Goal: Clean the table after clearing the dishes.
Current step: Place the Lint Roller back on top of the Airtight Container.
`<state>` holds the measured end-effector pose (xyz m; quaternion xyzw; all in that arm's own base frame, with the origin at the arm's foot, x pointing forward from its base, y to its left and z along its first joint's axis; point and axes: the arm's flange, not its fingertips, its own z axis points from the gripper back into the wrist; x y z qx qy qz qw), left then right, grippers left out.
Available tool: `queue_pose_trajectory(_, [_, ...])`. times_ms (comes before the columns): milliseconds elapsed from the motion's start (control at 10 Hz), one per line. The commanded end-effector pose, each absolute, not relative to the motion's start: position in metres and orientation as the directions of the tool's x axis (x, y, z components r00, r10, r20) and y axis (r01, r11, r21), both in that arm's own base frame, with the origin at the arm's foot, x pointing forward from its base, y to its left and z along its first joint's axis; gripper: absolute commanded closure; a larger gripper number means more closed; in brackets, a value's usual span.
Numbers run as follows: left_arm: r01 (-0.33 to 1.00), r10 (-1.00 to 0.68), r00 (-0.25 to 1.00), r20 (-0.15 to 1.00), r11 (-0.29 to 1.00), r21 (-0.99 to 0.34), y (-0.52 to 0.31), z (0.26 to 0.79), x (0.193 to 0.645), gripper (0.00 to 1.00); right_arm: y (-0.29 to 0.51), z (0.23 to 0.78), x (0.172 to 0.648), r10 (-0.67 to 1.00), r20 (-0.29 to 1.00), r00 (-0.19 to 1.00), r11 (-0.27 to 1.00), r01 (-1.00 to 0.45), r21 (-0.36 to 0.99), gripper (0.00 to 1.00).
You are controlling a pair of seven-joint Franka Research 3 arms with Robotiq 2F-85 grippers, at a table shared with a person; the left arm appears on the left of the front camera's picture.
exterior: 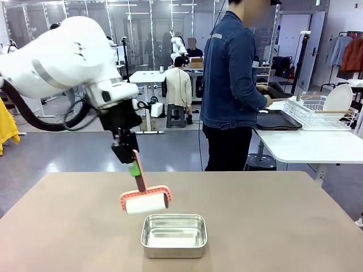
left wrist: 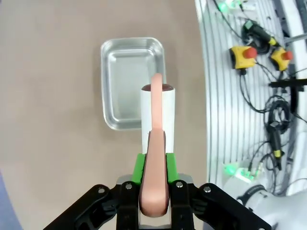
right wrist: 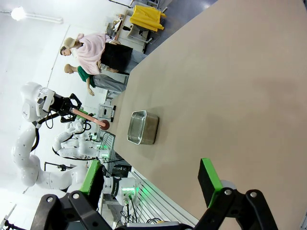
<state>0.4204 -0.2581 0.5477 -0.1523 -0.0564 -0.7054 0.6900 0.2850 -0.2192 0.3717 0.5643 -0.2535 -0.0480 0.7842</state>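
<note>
My left gripper (exterior: 134, 168) (left wrist: 154, 165) is shut on the pink handle of a lint roller (exterior: 146, 203) (left wrist: 158, 115). The roller's white roll hangs just above the brown table (exterior: 272, 226) (left wrist: 48, 96), close to a small steel pan (exterior: 173, 235) (left wrist: 129, 81). My right gripper (right wrist: 151, 177) stands open over the table (right wrist: 230, 86) with nothing between its green pads. That view also catches the left gripper (right wrist: 72, 111) with the roller (right wrist: 103, 125) farther off. A white plate (exterior: 338, 99) stands in a dish rack, and a dark tray (exterior: 278, 120) lies on the white side table.
A person in a denim jacket (exterior: 229, 73) stands at the far right of the table, turned toward the white side table (exterior: 306, 144), hands over it. The steel pan (right wrist: 142, 127) sits near the table's front edge, at the middle.
</note>
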Motion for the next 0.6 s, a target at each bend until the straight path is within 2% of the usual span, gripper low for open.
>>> queue_pose_trajectory(0, [0.991, -0.967, 0.020, 0.256, -0.015, -0.133, -0.279, 0.546, 0.425, 0.79, -0.219, 0.372, 0.282, -0.352, 0.361, 0.864, 0.361, -0.231, 0.904, 0.00])
queue_pose_trajectory(200, [0.989, -0.973, 0.025, 0.229, -0.009, -0.146, -0.307, 0.531, 0.421, 0.79, -0.219, 0.372, 0.282, -0.352, 0.361, 0.864, 0.361, -0.231, 0.904, 0.00])
queue_pose_trajectory(500, [0.997, -0.981, 0.034, 0.193, 0.020, -0.076, -0.334, 0.504, 0.432, 0.79, -0.219, 0.372, 0.282, -0.352, 0.361, 0.864, 0.361, -0.231, 0.904, 0.00])
